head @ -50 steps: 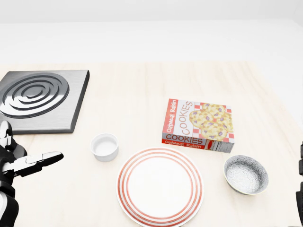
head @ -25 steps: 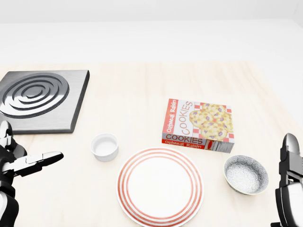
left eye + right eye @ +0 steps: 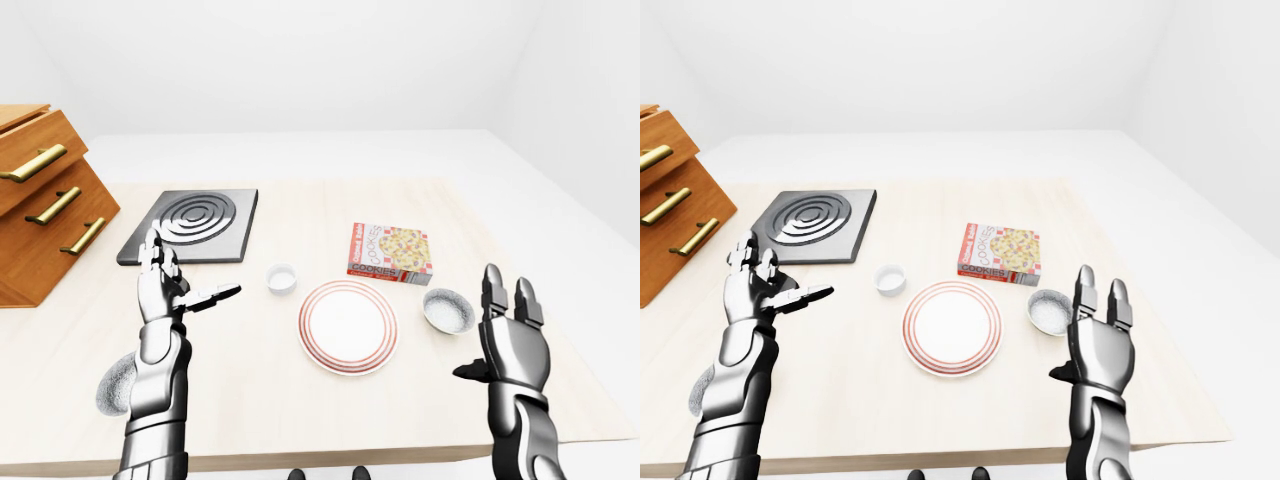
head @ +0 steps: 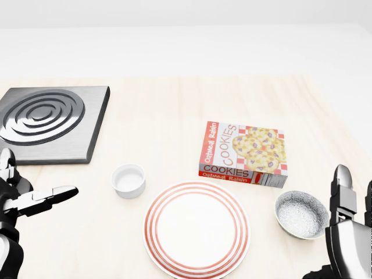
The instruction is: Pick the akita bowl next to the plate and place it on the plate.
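The akita bowl [image 4: 301, 214], speckled grey and white, sits on the table just right of the red-ringed white plate [image 4: 196, 228], in the lower right of the head view. My right hand [image 4: 347, 226] is raised at the bottom right corner, a little right of and below the bowl. It is open, its fingers point up, and it is not touching the bowl. My left hand [image 4: 35, 197] hovers at the left edge, open and holding nothing, far from both.
A cookies box [image 4: 244, 152] lies just above the bowl and plate. A small white ramekin [image 4: 128, 181] stands up-left of the plate. A metal burner plate [image 4: 46, 119] is at upper left, a wooden drawer unit [image 3: 40, 200] beyond it. Another speckled bowl [image 3: 112, 383] shows behind my left arm.
My right hand has risen into the head view from the lower right edge and shifted left toward the bowl. The left hand and the objects have not moved.
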